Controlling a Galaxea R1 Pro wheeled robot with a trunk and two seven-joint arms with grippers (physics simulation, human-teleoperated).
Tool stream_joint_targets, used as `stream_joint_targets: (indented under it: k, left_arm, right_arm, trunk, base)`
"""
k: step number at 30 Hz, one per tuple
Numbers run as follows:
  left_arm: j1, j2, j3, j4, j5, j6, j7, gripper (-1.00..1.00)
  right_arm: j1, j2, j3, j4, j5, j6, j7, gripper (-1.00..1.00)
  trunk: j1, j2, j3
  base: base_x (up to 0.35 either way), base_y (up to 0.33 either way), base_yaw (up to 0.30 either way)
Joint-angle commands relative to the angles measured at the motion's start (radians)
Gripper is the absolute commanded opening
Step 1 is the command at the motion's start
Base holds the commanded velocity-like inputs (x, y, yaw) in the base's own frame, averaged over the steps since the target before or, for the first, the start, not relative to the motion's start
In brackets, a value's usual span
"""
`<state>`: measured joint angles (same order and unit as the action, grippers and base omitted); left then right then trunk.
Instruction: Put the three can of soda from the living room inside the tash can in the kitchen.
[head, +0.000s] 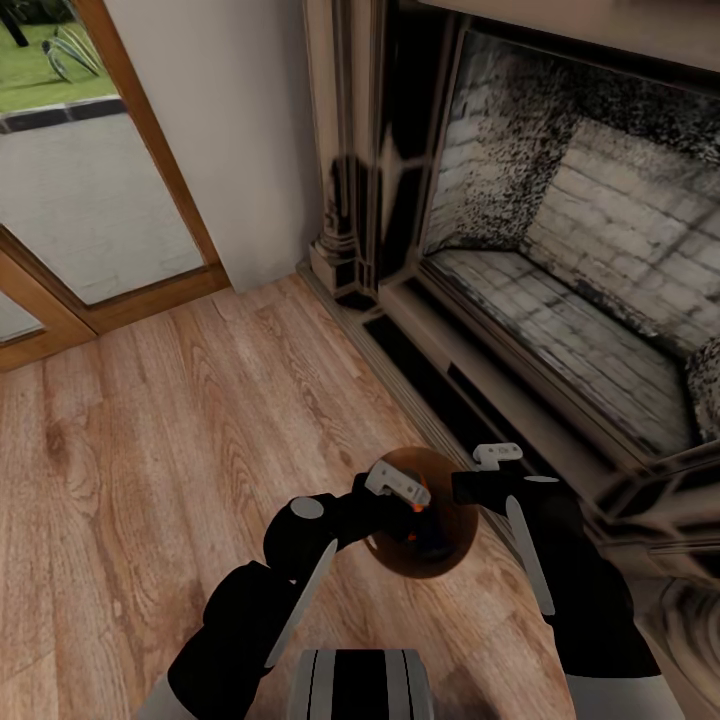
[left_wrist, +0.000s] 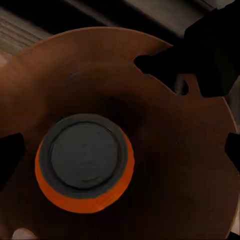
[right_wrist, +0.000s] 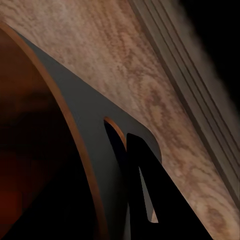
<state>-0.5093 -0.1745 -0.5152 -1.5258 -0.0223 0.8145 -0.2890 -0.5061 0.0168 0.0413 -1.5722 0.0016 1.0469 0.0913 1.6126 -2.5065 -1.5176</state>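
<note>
The tash can (head: 455, 528), a small round brown bin, hangs just above the wood floor in front of the fireplace. My right gripper (head: 478, 480) is shut on its rim; in the right wrist view one dark finger (right_wrist: 150, 200) sits outside the bin wall (right_wrist: 75, 125). An orange can of soda (left_wrist: 85, 165) with a grey top stands upright inside the bin (left_wrist: 175, 165). My left gripper (head: 400, 488) hovers over the bin's mouth, open, its fingertips (left_wrist: 10, 155) spread wide to either side of the can without touching it.
The fireplace (head: 560, 250) with its raised hearth ledge (head: 470, 370) is close on the right. A wood-framed glass door (head: 90, 180) and a white wall (head: 240, 130) stand at the back left. Brown wood floor (head: 150, 450) spreads to the left.
</note>
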Motion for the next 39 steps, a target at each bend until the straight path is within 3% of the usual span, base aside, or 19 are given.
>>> stream_joint_targets:
  k: [1, 13, 15, 17, 18, 21, 22, 24, 25, 26, 27, 29, 33, 39]
  left_arm:
    - [0.000, 0.000, 0.000, 0.000, 0.000, 0.000, 0.001, 1.00]
    - [0.000, 0.002, 0.009, -0.008, 0.009, 0.010, -0.010, 1.00]
    - [0.000, 0.009, 0.026, -0.009, 0.022, 0.017, -0.058, 1.00]
    - [0.000, 0.037, 0.117, -0.009, 0.052, 0.033, -0.192, 1.00]
    - [0.000, 0.072, 0.243, -0.009, 0.078, 0.056, -0.340, 1.00]
    - [0.000, 0.131, 0.423, -0.008, 0.093, 0.099, -0.570, 1.00]
    - [0.000, 0.194, 0.505, -0.008, 0.097, 0.115, -0.693, 1.00]
    - [0.000, 0.269, 0.563, -0.007, 0.101, 0.123, -0.796, 1.00]
    - [0.000, 0.325, 0.606, -0.006, 0.106, 0.125, -0.874, 1.00]
    - [0.000, 0.357, 0.639, -0.004, 0.110, 0.126, -0.928, 1.00]
    - [0.000, 0.372, 0.657, -0.003, 0.112, 0.125, -0.955, 1.00]
    - [0.000, 0.422, 0.739, 0.002, 0.119, 0.123, -1.090, 1.00]
    - [0.004, 0.449, 0.802, 0.023, 0.110, 0.115, -1.270, 1.00]
    - [0.013, 0.468, 0.821, 0.027, 0.102, 0.074, -1.282, 1.00]
  right_arm:
    - [0.000, 0.000, 0.000, 0.000, -0.018, 0.000, 0.001, -1.00]
    - [0.000, 0.000, 0.000, 0.000, -0.018, 0.000, 0.001, -1.00]
    - [0.000, 0.000, 0.000, 0.000, -0.018, 0.000, 0.001, -1.00]
    - [0.000, 0.000, 0.000, 0.000, -0.018, 0.000, 0.001, -1.00]
    - [0.000, 0.000, 0.000, 0.000, -0.018, 0.000, 0.002, -1.00]
    - [0.000, 0.000, 0.000, 0.000, -0.018, 0.000, 0.002, -1.00]
    - [0.000, 0.000, 0.000, 0.000, -0.018, 0.000, 0.001, -1.00]
    - [0.000, 0.000, 0.000, 0.000, -0.018, 0.000, 0.001, -1.00]
    - [0.000, 0.000, 0.000, 0.000, -0.018, 0.000, 0.001, -1.00]
    - [0.000, 0.000, 0.000, 0.000, -0.018, 0.000, 0.002, -1.00]
    - [0.000, 0.000, 0.000, 0.000, -0.018, 0.000, 0.001, -1.00]
    - [0.000, 0.001, 0.000, 0.000, -0.018, 0.000, 0.001, -1.00]
    - [0.000, 0.000, 0.000, 0.000, -0.018, 0.000, 0.002, -1.00]
    - [0.000, 0.000, -0.001, 0.000, -0.018, 0.000, 0.003, -1.00]
  trunk:
    - [0.000, 0.000, 0.000]
    - [0.000, 0.000, 0.000]
    - [0.000, 0.000, 0.000]
    - [0.000, 0.000, 0.000]
    - [0.000, 0.000, 0.000]
    - [0.000, 0.000, 0.000]
    - [0.000, 0.000, 0.000]
    - [0.000, 0.000, 0.000]
    - [0.000, 0.000, 0.000]
    - [0.000, 0.000, 0.000]
    - [0.000, 0.000, 0.000]
    - [0.000, 0.000, 0.000]
    - [0.000, 0.000, 0.000]
    - [0.000, 0.000, 0.000]
  base:
    - [0.000, 0.000, 0.000]
    - [0.000, 0.000, 0.000]
    - [0.000, 0.000, 0.000]
    - [0.000, 0.000, 0.000]
    - [0.000, 0.000, 0.000]
    - [0.000, 0.000, 0.000]
    - [0.000, 0.000, 0.000]
    - [0.000, 0.000, 0.000]
    - [0.000, 0.000, 0.000]
    - [0.000, 0.000, 0.000]
    - [0.000, 0.000, 0.000]
    - [0.000, 0.000, 0.000]
    - [0.000, 0.000, 0.000]
    - [0.000, 0.000, 0.000]
